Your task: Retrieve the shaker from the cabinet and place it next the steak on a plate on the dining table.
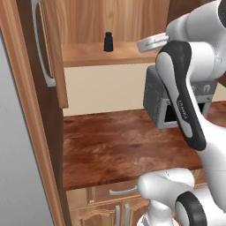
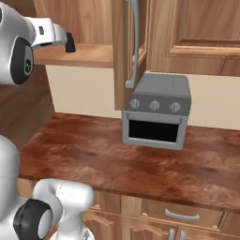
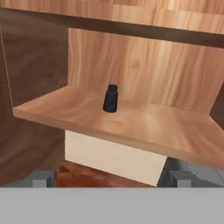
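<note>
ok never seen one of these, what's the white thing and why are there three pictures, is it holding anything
The white thing is a robot arm on a base that can drive, in a computer-rendered kitchen. Two pictures come from cameras on that base, looking forward from behind the arm's left and right sides. The third comes from a camera on the hand itself, looking along the gripper, whose two grey fingertips sit at the bottom.

The open wooden cabinet has a shelf with a small black shaker standing upright on it. Below is a brown counter with a grey toaster oven.

The gripper is open and holds nothing; it is pointed at the shaker but is not touching it.
</note>
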Robot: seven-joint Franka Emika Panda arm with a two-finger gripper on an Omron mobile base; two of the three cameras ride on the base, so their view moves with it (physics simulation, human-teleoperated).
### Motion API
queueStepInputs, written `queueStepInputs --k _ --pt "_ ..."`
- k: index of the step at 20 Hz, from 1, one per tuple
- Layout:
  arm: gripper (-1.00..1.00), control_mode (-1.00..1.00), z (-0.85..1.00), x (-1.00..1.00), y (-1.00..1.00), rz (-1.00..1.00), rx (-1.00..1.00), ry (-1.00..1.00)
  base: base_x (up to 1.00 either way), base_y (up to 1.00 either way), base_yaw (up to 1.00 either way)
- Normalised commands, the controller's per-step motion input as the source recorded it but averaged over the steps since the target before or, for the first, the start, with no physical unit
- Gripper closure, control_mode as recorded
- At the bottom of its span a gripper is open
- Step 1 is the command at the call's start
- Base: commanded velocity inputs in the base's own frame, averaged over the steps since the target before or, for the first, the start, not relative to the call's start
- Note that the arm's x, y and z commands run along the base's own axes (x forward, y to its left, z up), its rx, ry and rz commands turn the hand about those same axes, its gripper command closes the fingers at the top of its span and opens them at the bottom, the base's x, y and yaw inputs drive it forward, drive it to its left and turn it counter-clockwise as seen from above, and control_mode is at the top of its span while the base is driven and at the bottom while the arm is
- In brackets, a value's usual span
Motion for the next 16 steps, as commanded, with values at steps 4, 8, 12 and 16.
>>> queueStepInputs --k 4,8,12,16 --pt "-1.0 -1.0 0.0 0.08 0.24 0.0 0.07 -0.21 0.0 0.0 0.0" --pt "-1.0 -1.0 0.0 0.18 0.15 0.0 0.08 -0.03 0.0 0.0 0.0" --pt "-1.0 -1.0 0.0 0.34 0.0 0.0 0.01 0.05 0.0 0.0 0.0" --pt "-1.0 -1.0 0.0 0.46 0.02 0.0 0.0 0.0 0.0 0.0 0.0"
